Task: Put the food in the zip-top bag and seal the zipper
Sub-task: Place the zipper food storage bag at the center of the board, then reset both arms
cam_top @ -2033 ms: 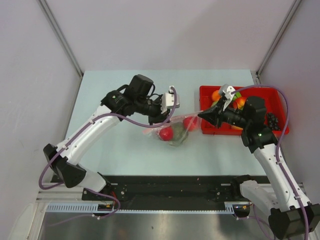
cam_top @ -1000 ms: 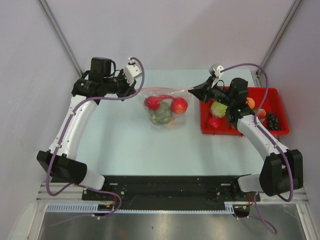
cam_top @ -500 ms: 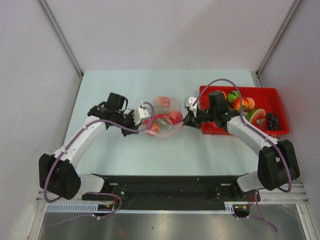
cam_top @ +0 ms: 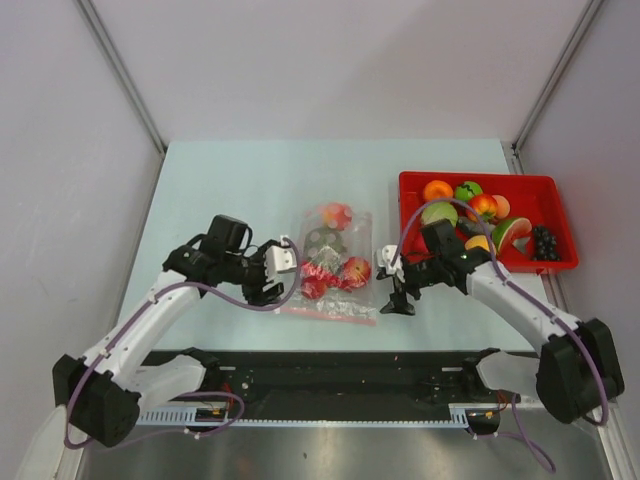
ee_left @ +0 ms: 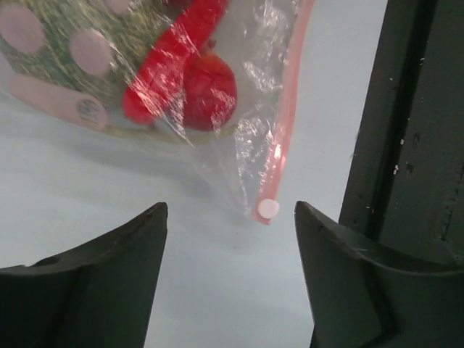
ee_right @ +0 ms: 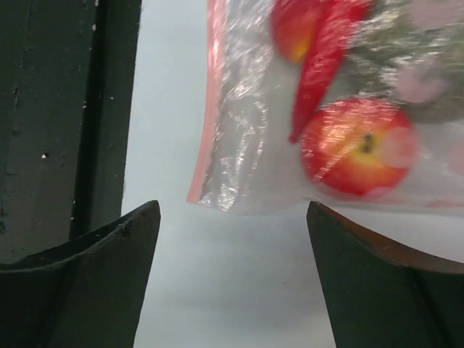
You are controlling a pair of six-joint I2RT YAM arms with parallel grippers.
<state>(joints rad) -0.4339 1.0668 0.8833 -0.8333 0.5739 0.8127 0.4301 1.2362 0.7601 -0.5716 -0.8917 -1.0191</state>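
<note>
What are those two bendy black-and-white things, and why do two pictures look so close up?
Those are two robot arms, a left arm and a right arm, fixed at the near edge of a table. The wide picture comes from a camera above and behind them. The two close-ups come from small cameras on the wrists; the dark shapes at the bottom are each arm's own jaws. On the table lies a clear zip-top bag with toy food inside, its pink zipper along the near edge. A red tray holds more toy food. Both pairs of jaws are open and hold nothing.
</note>
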